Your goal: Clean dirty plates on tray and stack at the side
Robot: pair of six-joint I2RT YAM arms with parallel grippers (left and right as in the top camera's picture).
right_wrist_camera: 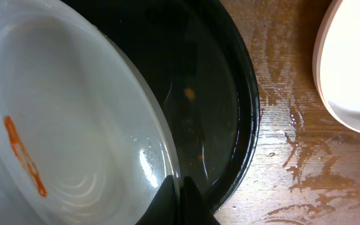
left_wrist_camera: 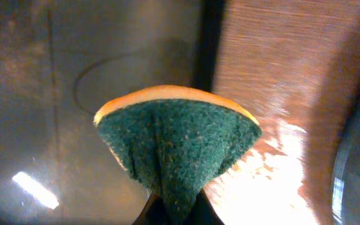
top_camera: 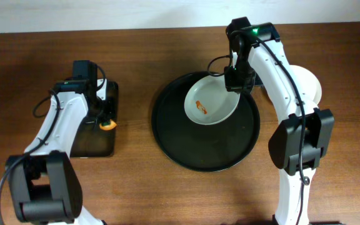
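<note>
A white plate (top_camera: 210, 103) with an orange-red smear (top_camera: 201, 107) is tilted above the round black tray (top_camera: 186, 147). My right gripper (top_camera: 237, 83) is shut on its right rim. The right wrist view shows the fingers pinching the plate (right_wrist_camera: 74, 125) at its edge, with the smear (right_wrist_camera: 24, 156) on the inside and the tray (right_wrist_camera: 230, 94) below. My left gripper (top_camera: 104, 120) hovers over the small rectangular tray, shut on a sponge (top_camera: 108, 124). The sponge (left_wrist_camera: 177, 137) is green on its face and orange at the back, folded between the jaws.
A white stack of plates (top_camera: 310, 84) sits on the wood right of the round tray, partly behind my right arm; its rim (right_wrist_camera: 352, 69) is close by. The rectangular black tray (top_camera: 92, 140) lies at the left. The wood beside the round tray looks wet.
</note>
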